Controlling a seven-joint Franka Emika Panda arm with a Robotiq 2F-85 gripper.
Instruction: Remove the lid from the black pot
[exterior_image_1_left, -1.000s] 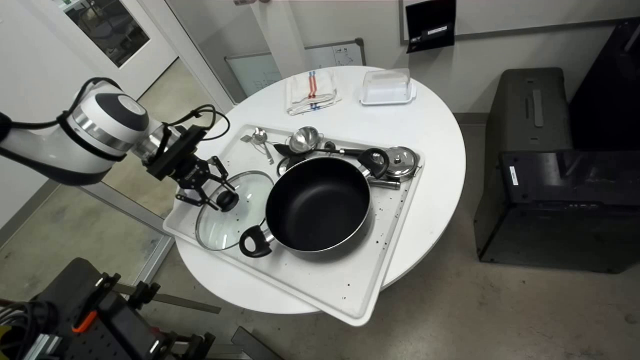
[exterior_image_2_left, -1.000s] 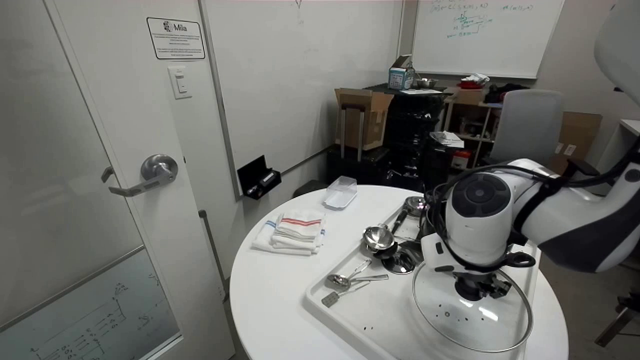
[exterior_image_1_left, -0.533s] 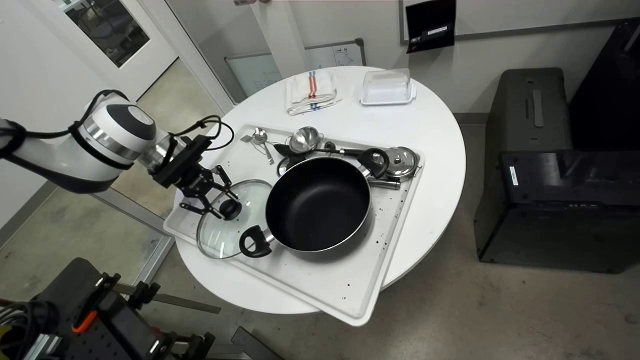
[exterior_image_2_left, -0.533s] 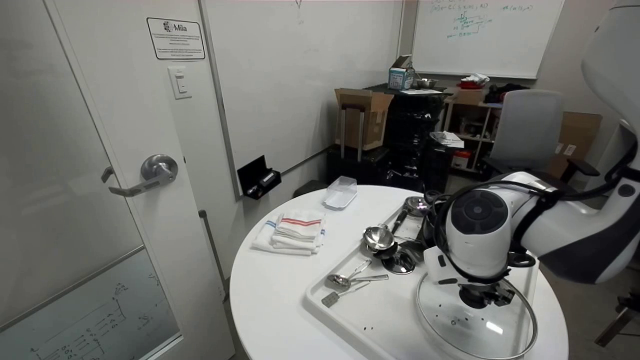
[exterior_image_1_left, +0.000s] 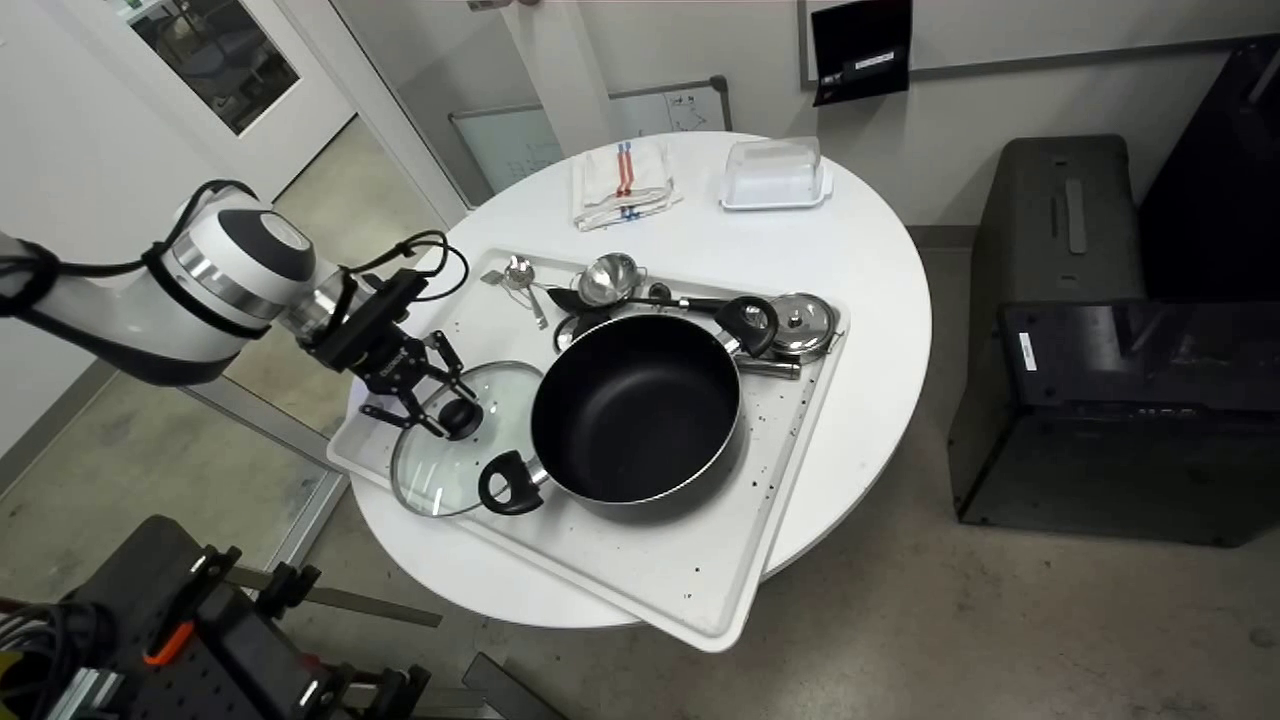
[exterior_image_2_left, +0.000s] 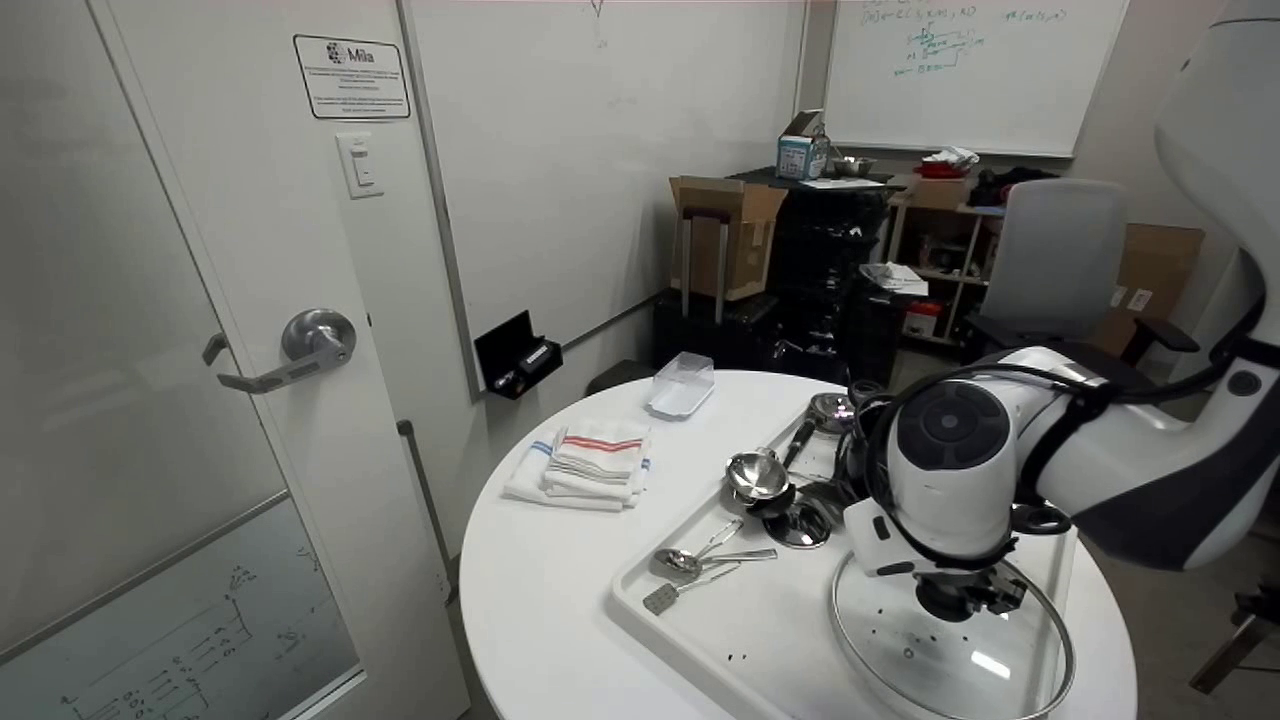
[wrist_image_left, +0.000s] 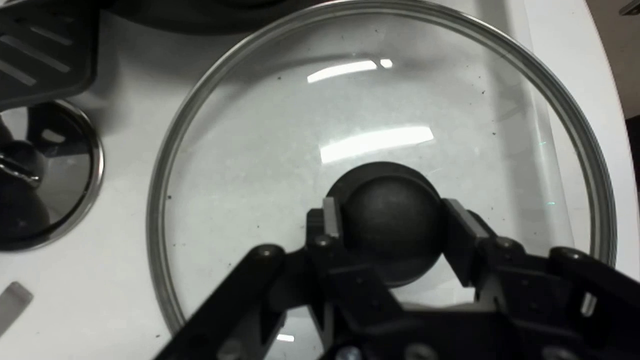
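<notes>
The round glass lid (exterior_image_1_left: 430, 475) is off the black pot (exterior_image_1_left: 635, 410), at the pot's side over the white tray. It also shows in an exterior view (exterior_image_2_left: 930, 670) and in the wrist view (wrist_image_left: 250, 150). My gripper (exterior_image_1_left: 457, 413) has its two fingers on either side of the lid's dark knob, touching it, as the wrist view (wrist_image_left: 392, 222) shows. The lid lies low, level or nearly so; I cannot tell whether its rim rests on the tray. The pot stands uncovered on the tray, one loop handle next to the lid. In an exterior view the arm mostly hides the pot (exterior_image_2_left: 855, 465).
The white tray (exterior_image_1_left: 640, 570) lies on a round white table (exterior_image_1_left: 850, 260). Steel utensils (exterior_image_1_left: 520, 275), a small steel bowl (exterior_image_1_left: 608, 280) and a small steel lidded pot (exterior_image_1_left: 800, 322) lie behind the pot. Folded towels (exterior_image_1_left: 625, 185) and a clear-lidded dish (exterior_image_1_left: 773, 175) stand at the back.
My gripper and the lid have moved down toward the tray since a second ago. Over the last half second they have hardly moved. The knob stays between the fingers.
</notes>
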